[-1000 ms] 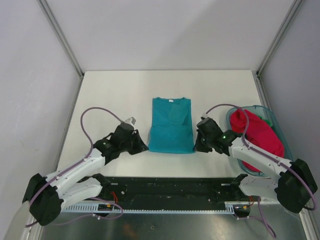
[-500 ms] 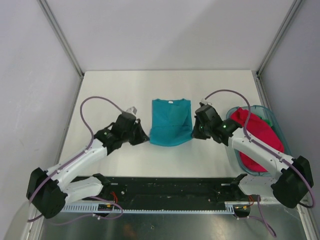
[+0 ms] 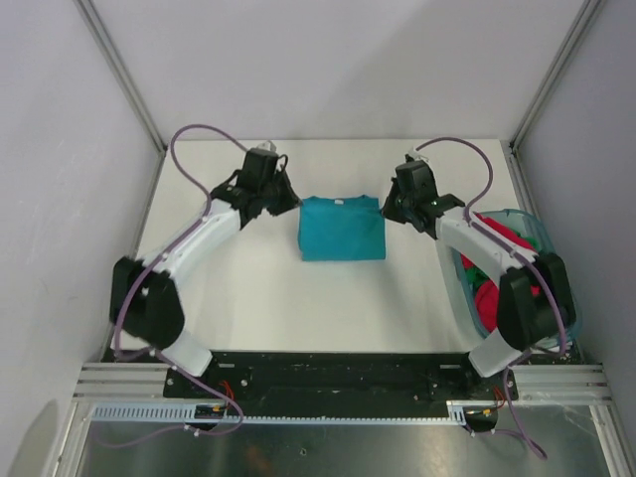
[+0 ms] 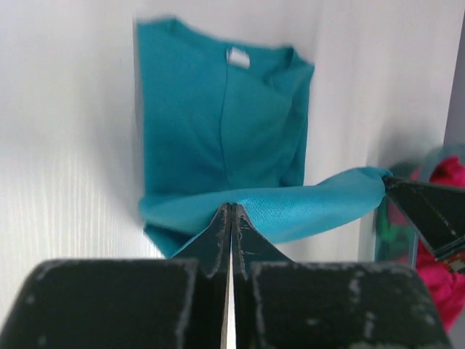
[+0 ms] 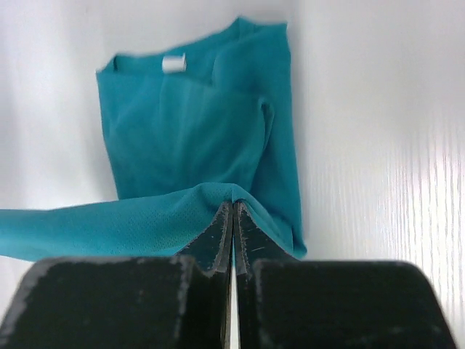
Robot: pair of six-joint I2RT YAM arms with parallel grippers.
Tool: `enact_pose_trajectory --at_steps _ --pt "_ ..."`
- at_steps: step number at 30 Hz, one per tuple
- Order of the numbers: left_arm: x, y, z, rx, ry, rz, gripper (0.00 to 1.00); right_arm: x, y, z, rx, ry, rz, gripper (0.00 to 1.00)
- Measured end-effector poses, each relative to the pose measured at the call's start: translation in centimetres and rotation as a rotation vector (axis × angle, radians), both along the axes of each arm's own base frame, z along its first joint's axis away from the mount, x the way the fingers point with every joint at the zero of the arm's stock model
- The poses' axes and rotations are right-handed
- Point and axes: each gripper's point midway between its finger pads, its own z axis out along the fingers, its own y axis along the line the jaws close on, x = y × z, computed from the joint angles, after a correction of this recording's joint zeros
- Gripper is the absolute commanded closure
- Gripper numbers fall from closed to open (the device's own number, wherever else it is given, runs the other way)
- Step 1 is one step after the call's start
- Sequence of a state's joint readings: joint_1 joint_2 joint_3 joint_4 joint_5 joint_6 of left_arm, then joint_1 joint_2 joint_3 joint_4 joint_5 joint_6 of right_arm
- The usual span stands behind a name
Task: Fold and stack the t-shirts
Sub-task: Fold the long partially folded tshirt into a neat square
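Grey walls and metal frame posts close in a white tabletop [image 3: 229,288] in the top external view. The teal-blue t-shirt [image 3: 341,231] lies at the middle of it as a compact rectangle. The left end effector [image 3: 294,202] sits at the shirt's far left corner and the right end effector [image 3: 386,208] at its far right corner. At the right edge stands a translucent teal basket [image 3: 533,225], which holds the magenta-red t-shirt [image 3: 505,238] and a bit of green cloth [image 3: 475,270].

In the left wrist view, the left end effector [image 4: 231,212] has its jaws pressed together on a lifted edge of the teal-blue t-shirt [image 4: 218,123]. That edge hangs as a taut band above the flat part of the shirt, whose white neck label [image 4: 237,57] shows at the collar. The right end effector [image 4: 425,209] holds the band's other end, with magenta and green cloth blurred behind it.

In the right wrist view, the right end effector [image 5: 232,212] is likewise clamped on the raised teal edge, which runs off to the left. Beneath it the t-shirt [image 5: 189,123] lies flat on the tabletop [image 5: 378,145], collar and label [image 5: 173,63] at the far end.
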State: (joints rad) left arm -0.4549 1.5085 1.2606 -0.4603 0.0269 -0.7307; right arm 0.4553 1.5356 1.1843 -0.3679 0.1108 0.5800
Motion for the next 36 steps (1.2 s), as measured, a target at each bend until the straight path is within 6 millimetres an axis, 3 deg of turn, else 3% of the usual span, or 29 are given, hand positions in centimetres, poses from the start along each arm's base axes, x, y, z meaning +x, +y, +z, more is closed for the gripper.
enact_pose_trajectory --at_steps 3,8,11,14,19,25,30,36 --pt "4.5 -0.1 -1.0 0.012 -0.007 0.021 1.0 3.6 -0.3 -1.6 0.022 -0.014 -0.031 1.0" --pt "11.5 -0.7 -5.5 0.019 0.017 0.031 1.0 9.9 0.3 -5.4 0.051 -0.016 -0.055 1.0" --pt "14.3 -1.0 -8.8 0.018 0.046 0.026 1.0 12.9 0.6 -7.6 0.062 -0.009 -0.063 1.0" --pt "15.9 -1.0 -11.2 0.013 0.071 0.025 1.0 15.1 0.7 -8.4 0.073 -0.009 -0.073 1.0" --pt "16.5 -0.1 -12.2 0.011 0.084 0.041 1.0 17.3 1.2 -7.0 0.093 -0.049 -0.072 1.0" --pt "16.7 1.0 -11.7 0.006 0.059 0.063 1.0 18.0 1.6 -5.9 0.108 -0.077 -0.069 1.0" --pt "15.4 2.8 -12.6 0.03 0.081 0.11 1.0 18.9 3.0 -6.5 0.111 -0.08 -0.052 1.0" --pt "15.0 4.2 -14.3 0.051 0.114 0.15 1.0 18.9 5.0 -9.7 0.093 -0.027 -0.026 1.0"
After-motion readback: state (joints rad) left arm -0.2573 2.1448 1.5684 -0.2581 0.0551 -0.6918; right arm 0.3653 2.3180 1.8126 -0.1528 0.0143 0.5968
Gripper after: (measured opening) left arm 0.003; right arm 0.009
